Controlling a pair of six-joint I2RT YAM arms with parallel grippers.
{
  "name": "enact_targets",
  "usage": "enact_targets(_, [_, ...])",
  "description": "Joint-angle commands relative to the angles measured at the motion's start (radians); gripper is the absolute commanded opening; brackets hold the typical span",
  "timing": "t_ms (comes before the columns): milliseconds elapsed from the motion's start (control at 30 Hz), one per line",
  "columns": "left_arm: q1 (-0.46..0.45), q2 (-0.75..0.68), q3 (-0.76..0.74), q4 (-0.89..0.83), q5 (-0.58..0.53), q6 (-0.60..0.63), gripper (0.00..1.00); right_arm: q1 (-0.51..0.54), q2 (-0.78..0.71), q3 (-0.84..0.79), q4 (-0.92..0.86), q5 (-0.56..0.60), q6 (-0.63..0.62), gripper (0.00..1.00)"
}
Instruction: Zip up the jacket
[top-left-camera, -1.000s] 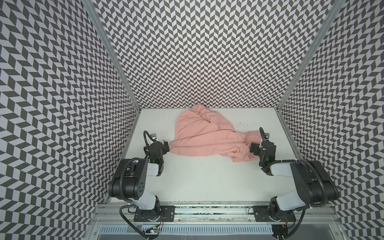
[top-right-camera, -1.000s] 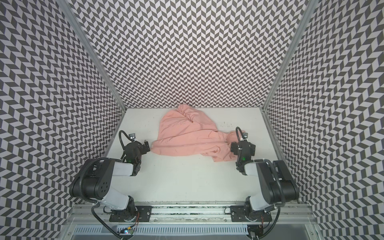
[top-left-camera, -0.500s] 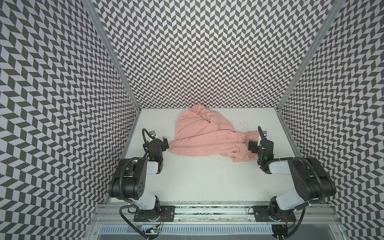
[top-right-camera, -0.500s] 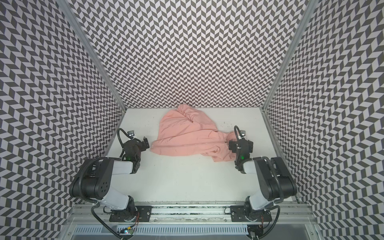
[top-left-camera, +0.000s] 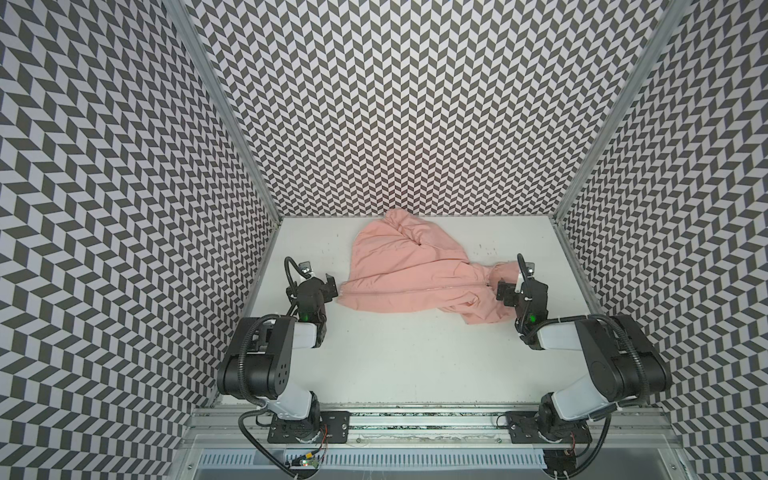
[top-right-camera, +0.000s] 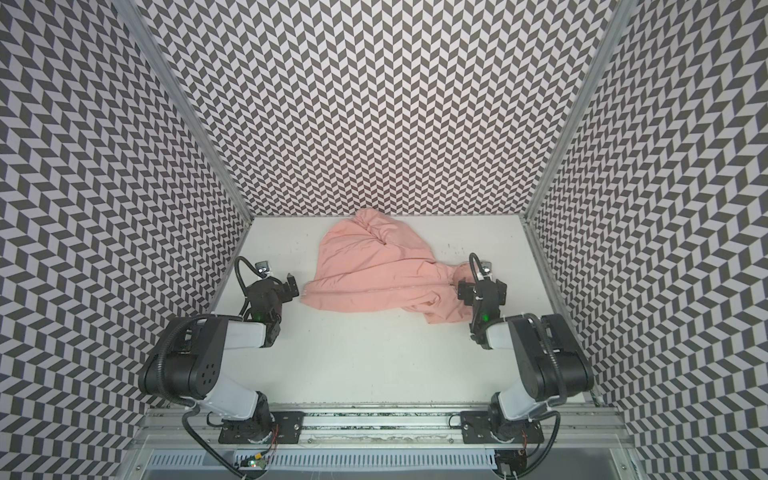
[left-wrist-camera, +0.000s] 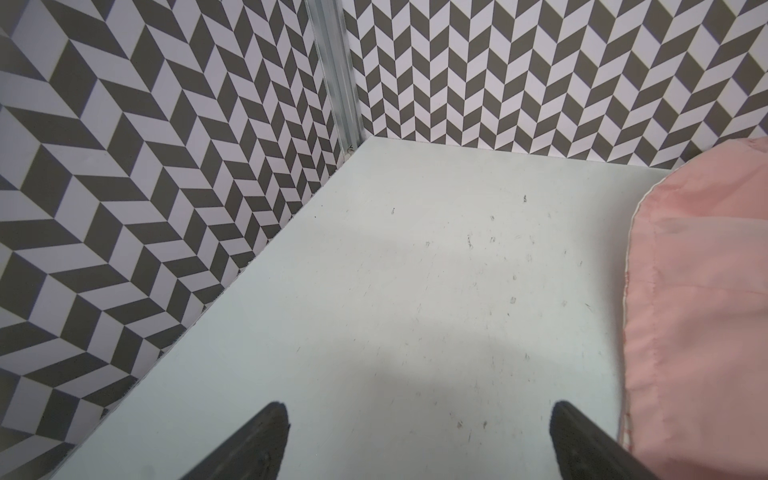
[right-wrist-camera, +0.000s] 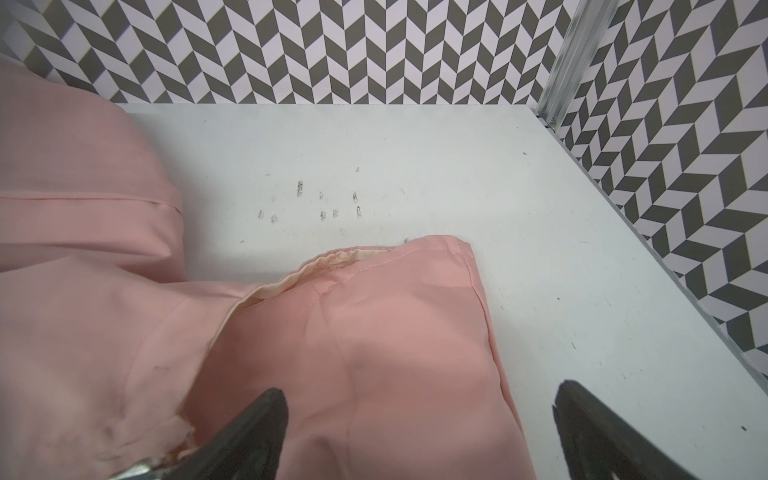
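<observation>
Black fingers (left-wrist-camera: 266, 436) of the left gripper (left-wrist-camera: 419, 409) stand wide apart, empty, just beside the jacket (top-left-camera: 399, 274). The right gripper (right-wrist-camera: 419, 390) is equally spread, with one finger over the jacket's opposite end. The crumpled salmon-pink jacket lies between them on the white table (top-left-camera: 415, 357).

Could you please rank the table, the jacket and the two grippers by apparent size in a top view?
1. The table, largest.
2. The jacket.
3. The left gripper and right gripper, smallest; they look alike, so I will not rank them against each other.
</observation>
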Motion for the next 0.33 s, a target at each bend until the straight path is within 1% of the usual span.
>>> enact_targets(0, [0.003, -0.006, 0.000, 0.006, 0.005, -0.004, 1.00, 0.007, 0.012, -0.006, 0.061, -0.002, -0.025, 1.00])
enact_targets(100, [0.004, -0.006, -0.001, 0.006, 0.005, -0.004, 1.00, 0.005, 0.017, 0.003, 0.048, -0.002, -0.024, 1.00])
enact_targets(167, [0.003, -0.007, -0.001, 0.006, 0.005, -0.049, 1.00, 0.005, 0.015, 0.002, 0.045, -0.005, -0.022, 1.00])
enact_targets(267, [0.004, -0.006, -0.001, 0.006, 0.005, -0.049, 1.00, 0.005, 0.011, -0.007, 0.060, -0.005, -0.023, 1.00])
enact_targets(300, [0.004, -0.006, 0.000, 0.006, 0.033, -0.049, 1.00, 0.005, 0.011, -0.007, 0.062, -0.005, -0.023, 1.00])
